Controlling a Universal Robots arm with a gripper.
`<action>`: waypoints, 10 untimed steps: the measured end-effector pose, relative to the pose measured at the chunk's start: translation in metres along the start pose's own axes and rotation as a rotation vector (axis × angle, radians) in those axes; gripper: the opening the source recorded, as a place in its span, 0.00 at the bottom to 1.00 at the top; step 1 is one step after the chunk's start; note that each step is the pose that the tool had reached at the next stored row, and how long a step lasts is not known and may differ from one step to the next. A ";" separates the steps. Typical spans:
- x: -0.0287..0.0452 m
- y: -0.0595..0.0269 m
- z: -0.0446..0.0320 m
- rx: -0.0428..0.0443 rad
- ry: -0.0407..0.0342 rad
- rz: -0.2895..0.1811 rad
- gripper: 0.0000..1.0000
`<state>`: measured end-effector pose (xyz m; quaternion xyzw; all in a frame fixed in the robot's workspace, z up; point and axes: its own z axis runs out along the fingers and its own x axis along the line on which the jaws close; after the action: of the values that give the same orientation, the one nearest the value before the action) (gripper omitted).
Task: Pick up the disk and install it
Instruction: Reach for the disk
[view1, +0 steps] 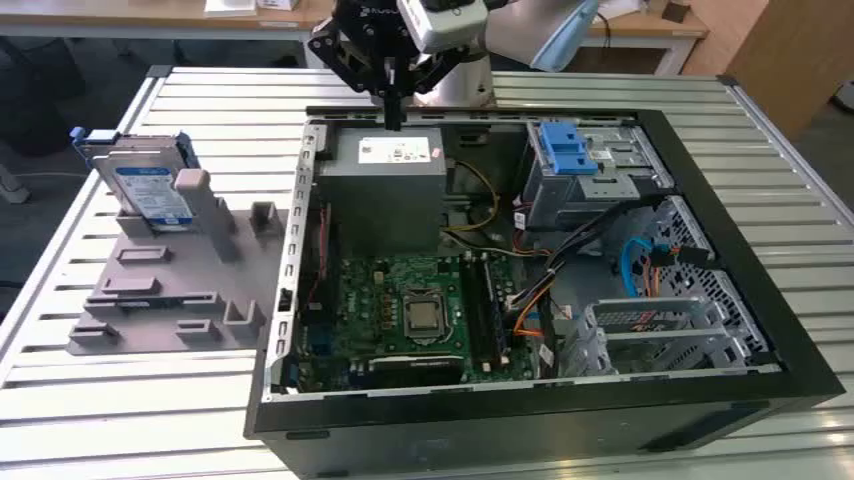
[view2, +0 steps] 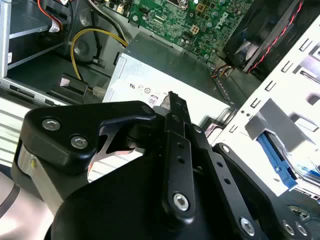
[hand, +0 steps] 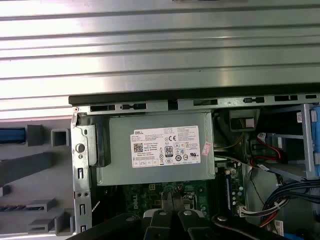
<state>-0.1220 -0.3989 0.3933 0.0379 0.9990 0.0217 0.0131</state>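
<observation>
Setting: a slatted metal table (view1: 120, 420) carries an open computer case (view1: 534, 430) at its centre. A grey slotted holder (view1: 160, 300) sits towards the table edge on the exterior view's left.
Disk: the disk (view1: 150, 188) stands upright on edge in the holder, near the table's far corner on the exterior view's left. It is well apart from the case, and a grey post is just beside its labelled face.
Gripper: the gripper (view1: 394, 122) hangs over the case's far rim, above the grey metal box (view1: 380, 190), far from the disk.
Fingers: pressed together with nothing between them.
Cage: a silver cage with a blue latch (view1: 587, 165) sits in the case's far corner on the exterior view's right.
Handling: probably stiff, dense for its size, smooth-faced and easily damaged by knocks.
Hold: likely best across the exposed upper part, on the blue frame edges, above the post.
</observation>
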 end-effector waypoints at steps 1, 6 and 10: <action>0.0000 0.0000 0.0000 0.0000 0.0000 0.000 0.11; 0.0000 0.0000 0.0000 0.0000 0.0000 0.000 0.11; 0.0007 0.0000 0.0000 0.0000 0.0000 0.000 0.11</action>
<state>-0.1227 -0.3989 0.3933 0.0379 0.9990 0.0217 0.0131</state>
